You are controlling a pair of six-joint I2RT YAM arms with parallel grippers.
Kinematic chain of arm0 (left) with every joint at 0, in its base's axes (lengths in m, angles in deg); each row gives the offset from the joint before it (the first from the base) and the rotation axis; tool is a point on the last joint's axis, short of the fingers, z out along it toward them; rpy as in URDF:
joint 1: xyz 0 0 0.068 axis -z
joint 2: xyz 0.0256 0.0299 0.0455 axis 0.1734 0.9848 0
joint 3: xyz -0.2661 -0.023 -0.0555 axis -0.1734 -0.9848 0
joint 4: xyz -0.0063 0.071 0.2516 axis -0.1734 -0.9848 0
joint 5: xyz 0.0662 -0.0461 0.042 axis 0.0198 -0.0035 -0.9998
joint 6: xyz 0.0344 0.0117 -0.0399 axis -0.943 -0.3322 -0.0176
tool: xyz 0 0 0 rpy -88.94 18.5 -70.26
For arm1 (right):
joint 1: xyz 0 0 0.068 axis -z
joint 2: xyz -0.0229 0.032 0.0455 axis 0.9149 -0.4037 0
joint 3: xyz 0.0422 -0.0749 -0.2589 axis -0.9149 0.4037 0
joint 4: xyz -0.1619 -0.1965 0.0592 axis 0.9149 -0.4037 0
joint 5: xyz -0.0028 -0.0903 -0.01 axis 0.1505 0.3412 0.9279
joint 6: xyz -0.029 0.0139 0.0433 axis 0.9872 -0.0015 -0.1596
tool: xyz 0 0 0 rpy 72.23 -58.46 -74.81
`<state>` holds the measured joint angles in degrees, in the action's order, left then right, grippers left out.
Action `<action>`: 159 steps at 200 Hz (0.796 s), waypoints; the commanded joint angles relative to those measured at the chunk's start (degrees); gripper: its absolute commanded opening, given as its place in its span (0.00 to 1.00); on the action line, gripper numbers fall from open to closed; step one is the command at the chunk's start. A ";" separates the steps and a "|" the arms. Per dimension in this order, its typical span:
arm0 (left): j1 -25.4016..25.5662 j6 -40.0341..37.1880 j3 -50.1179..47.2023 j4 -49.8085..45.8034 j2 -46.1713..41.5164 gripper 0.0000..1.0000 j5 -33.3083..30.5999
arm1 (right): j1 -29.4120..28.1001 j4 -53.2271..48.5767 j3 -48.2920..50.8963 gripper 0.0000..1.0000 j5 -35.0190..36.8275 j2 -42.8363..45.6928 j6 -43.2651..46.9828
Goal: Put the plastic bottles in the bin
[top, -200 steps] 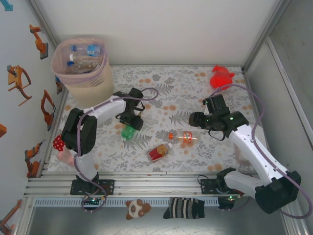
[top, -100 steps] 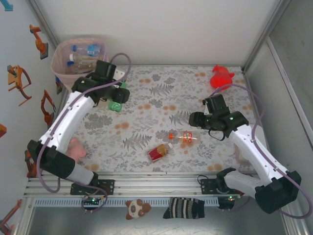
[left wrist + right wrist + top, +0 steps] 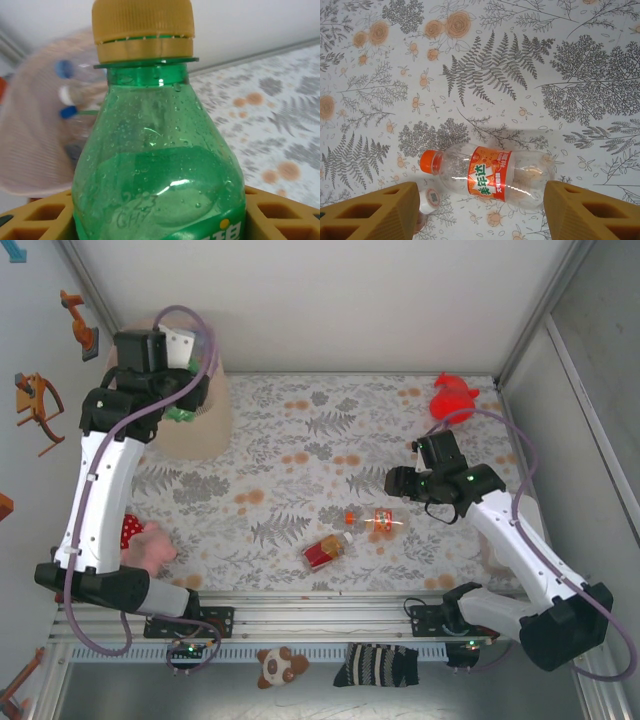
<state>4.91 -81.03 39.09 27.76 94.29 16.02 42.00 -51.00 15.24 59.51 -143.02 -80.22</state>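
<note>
Nearest the arm bases, a red-labelled bottle (image 3: 322, 553) lay on its side on the patterned table (image 3: 300, 420). Just beyond it, an orange-labelled bottle (image 3: 375, 520) also lay on its side, its orange cap (image 3: 430, 161) pointing left in the right wrist view. The right gripper (image 3: 400, 485) hung over that bottle with its jaws standing apart. The yellow fingers (image 3: 375, 212) sat either side of the bottle in the wrist view, and neither gripped it.

Farther back on the left, the left gripper (image 3: 175, 405) was clamped around a green bottle (image 3: 160, 165) low on its body. The bottle stood upright between the yellow fingers (image 3: 42, 217), its yellow cap (image 3: 142, 25) on top. It was held over the beige bin (image 3: 195, 435), whose pinkish liner (image 3: 35, 135) showed blurred blue-capped bottles (image 3: 64, 67) inside.
</note>
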 commanded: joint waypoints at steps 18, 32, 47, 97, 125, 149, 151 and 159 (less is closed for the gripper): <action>-4.55 -7.32 5.10 8.77 4.17 0.46 -6.67 | 0.44 0.96 -1.75 0.66 -0.47 -1.03 0.85; -6.36 -7.95 7.47 9.38 6.59 0.46 -7.17 | 0.53 1.24 -1.63 0.66 -0.56 -1.25 0.79; -7.77 -9.21 9.52 9.88 9.69 0.46 -9.22 | 0.52 1.45 -1.65 0.66 -0.65 -1.47 0.83; -11.01 -12.72 12.61 13.74 18.47 0.45 -17.55 | 0.79 1.62 -2.70 0.66 -1.62 -3.21 1.47; -13.33 -13.35 13.12 14.47 21.62 0.45 -19.64 | 0.92 1.50 -2.99 0.66 -1.62 -3.57 1.79; -15.29 -13.34 14.41 14.28 24.39 0.45 -18.89 | 1.04 1.94 -2.42 0.66 -1.79 -3.98 1.57; -15.39 -13.29 14.68 14.09 24.64 0.45 -18.65 | 1.04 2.00 -2.41 0.66 -1.84 -4.01 1.57; -15.80 -12.97 15.83 13.52 25.75 0.45 -17.94 | 1.00 2.19 -2.31 0.66 -1.97 -4.23 1.55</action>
<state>-9.41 -93.12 50.81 40.00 118.37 -1.27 42.55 -49.66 14.17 58.00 -146.43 -79.12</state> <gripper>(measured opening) 0.590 0.657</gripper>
